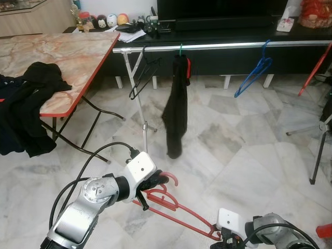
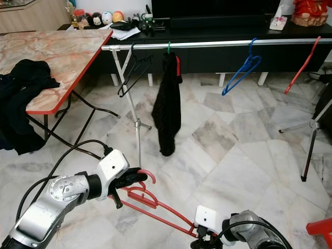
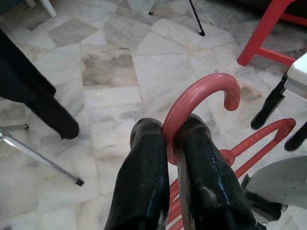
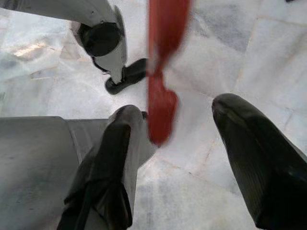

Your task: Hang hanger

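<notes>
Rail ahead, table at ten o'clock, hanger held near.

The long silver metal rail (image 2: 218,43) runs across at twelve o'clock, before the black low cabinet (image 2: 233,23). On it hang a black wire hanger (image 2: 132,72), a black garment (image 2: 167,104) and a blue plastic hanger (image 2: 241,70). The marble-top folding table (image 2: 57,52) at ten o'clock carries black clothes (image 2: 23,101). Near, the left gripper (image 3: 170,139) clamps the red plastic hanger (image 2: 155,205) at its hook; its far end lies between the spread fingers of the right gripper (image 4: 184,143).

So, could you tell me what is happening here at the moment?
The robot is holding a red plastic hanger low in front of itself. Its left gripper is shut on the hanger's hook, while the right gripper is open around the far end. Ahead stands a silver metal clothes rail carrying a black wire hanger, a black garment and a blue plastic hanger.
</notes>
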You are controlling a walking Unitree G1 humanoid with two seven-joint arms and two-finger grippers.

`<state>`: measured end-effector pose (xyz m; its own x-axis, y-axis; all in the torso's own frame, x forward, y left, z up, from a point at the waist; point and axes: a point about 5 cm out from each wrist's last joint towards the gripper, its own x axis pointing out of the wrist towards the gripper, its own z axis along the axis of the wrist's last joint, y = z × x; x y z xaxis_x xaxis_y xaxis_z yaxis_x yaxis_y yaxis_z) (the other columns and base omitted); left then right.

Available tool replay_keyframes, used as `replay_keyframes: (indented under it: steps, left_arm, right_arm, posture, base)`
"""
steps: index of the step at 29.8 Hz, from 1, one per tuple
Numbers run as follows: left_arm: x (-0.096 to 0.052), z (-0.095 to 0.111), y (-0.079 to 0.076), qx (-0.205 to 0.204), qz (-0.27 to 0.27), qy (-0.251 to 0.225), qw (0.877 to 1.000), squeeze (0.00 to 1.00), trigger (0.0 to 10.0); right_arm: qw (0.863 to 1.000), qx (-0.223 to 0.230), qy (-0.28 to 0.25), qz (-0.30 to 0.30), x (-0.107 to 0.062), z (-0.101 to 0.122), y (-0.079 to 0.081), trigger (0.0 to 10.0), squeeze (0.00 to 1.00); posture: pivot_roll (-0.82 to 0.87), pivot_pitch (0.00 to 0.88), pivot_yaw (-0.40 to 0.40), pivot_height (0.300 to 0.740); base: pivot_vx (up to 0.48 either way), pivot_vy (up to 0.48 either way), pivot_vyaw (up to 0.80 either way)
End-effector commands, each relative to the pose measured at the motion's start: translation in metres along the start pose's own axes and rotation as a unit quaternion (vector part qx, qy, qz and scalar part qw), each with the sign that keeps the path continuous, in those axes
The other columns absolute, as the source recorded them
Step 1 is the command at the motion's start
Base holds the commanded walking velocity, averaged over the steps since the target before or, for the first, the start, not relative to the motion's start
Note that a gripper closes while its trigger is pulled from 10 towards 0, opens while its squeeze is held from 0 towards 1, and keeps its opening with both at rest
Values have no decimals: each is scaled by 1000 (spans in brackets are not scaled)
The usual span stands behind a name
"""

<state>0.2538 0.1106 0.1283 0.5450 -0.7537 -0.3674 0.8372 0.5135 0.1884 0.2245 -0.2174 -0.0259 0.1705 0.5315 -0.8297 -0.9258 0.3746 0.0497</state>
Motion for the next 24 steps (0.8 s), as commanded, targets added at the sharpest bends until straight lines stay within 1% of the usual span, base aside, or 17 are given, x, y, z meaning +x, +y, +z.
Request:
replay_keyframes:
  steps: [1, 3, 4, 7, 13, 14, 15, 16, 17, 18, 19, 20, 21, 22, 24]
  left_arm:
    - [-5, -2, 2, 4, 7, 8, 1000, 0, 10000]
    - [-5, -2, 2, 4, 8, 9, 1000, 0, 10000]
    - [-5, -3, 2, 4, 10, 10, 1000, 0, 10000]
    - [-6, -3, 1, 3, 10, 11, 1000, 0, 10000]
    - [-6, -3, 1, 3, 10, 11, 1000, 0, 10000]
    - [-6, -4, 1, 3, 13, 12, 1000, 0, 10000]
    - [-6, -4, 1, 3, 13, 12, 1000, 0, 10000]
    - [-6, -4, 1, 2, 15, 11, 1000, 0, 10000]
    - [-6, -4, 1, 2, 15, 11, 1000, 0, 10000]
    - [-6, -4, 1, 1, 16, 11, 1000, 0, 10000]
    - [-6, -4, 1, 1, 16, 11, 1000, 0, 10000]
    - [-6, -4, 1, 0, 16, 10, 1000, 0, 10000]
    - [-6, -4, 1, 0, 16, 10, 1000, 0, 10000]
    - [-5, -4, 1, -1, 17, 9, 1000, 0, 10000]
    - [-5, -3, 1, -1, 17, 9, 1000, 0, 10000]
  right_arm:
    - [1000, 2, 21, -19, -2, -4, -4, 10000, 0]
    - [999, 5, 28, -31, -3, -6, -5, 10000, 0]
    - [997, 24, 41, -63, -5, -10, -9, 10000, 0]
    - [992, 56, 52, -97, -6, -15, -13, 10000, 0]
    - [992, 58, 49, -106, -6, -16, -12, 10000, 0]
    - [961, 196, 52, -190, -6, -32, -12, 10000, 0]
    - [961, 196, 52, -190, -6, -32, -12, 10000, 0]
    - [923, 301, 38, -239, -4, -40, -8, 10000, 0]
    - [911, 326, 28, -251, -2, -41, -8, 10000, 0]
    - [897, 355, 21, -264, -1, -42, -6, 10000, 0]
    - [885, 374, 20, -275, 0, -45, -4, 10000, 0]
    - [868, 403, 21, -289, 3, -49, 1, 10000, 0]
    - [868, 403, 21, -289, 3, -49, 1, 10000, 0]
    - [859, 420, 19, -292, 7, -50, 6, 10000, 0]
    - [852, 437, 14, -289, 14, -50, 14, 10000, 0]
  posture:
    - [-84, 38, 44, 740]
    - [-85, 37, 44, 740]
    - [-84, 35, 43, 740]
    - [-84, 35, 43, 740]
    - [-82, 32, 42, 740]
    - [-82, 32, 43, 740]
    - [-82, 32, 43, 740]
    - [-83, 33, 44, 740]
    - [-82, 34, 44, 740]
    - [-81, 36, 45, 740]
    - [-81, 36, 45, 740]
    - [-81, 36, 47, 740]
    - [-81, 36, 47, 740]
    - [-78, 38, 49, 740]
    - [-79, 40, 50, 740]
  base:
    - [0, 0, 0]
    - [0, 0, 0]
    - [0, 0, 0]
    - [0, 0, 0]
    - [0, 0, 0]
    - [0, 0, 0]
    - [0, 0, 0]
    - [0, 0, 0]
    - [0, 0, 0]
    - [0, 0, 0]
    - [0, 0, 0]
    - [0, 0, 0]
    - [0, 0, 0]
    - [0, 0, 0]
    - [0, 0, 0]
